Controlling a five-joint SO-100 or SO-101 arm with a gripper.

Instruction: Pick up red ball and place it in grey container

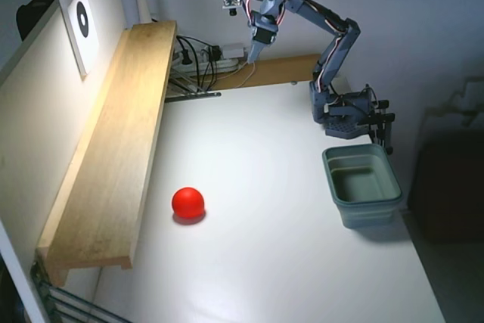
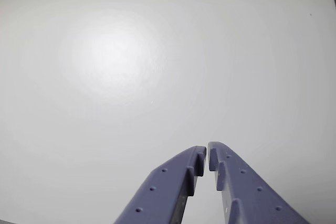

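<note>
White table fills most of the fixed view, with a long wooden shelf along its left edge and a pale wall behind. Cables lie at the far edge, near the shelf's far end.

Only the fixed view shows the task's things. The ball sits on the table near the left edge, just beside the shelf and closer to the near edge than the far one. It is round, so it points no way. The tub stands upright at the right edge, open side up, with nothing inside. Its long side runs from the far edge toward the near edge. The ball and the tub are well apart.

The arm stands at the far right corner, just behind the tub. It reaches left, and the gripper hangs high over the far edge, tip down, far from the ball.

The wrist view shows only bare table with a bright spot of light, and the gripper coming in from the bottom. Its two tips almost touch, so the jaws are closed and hold nothing.
</note>
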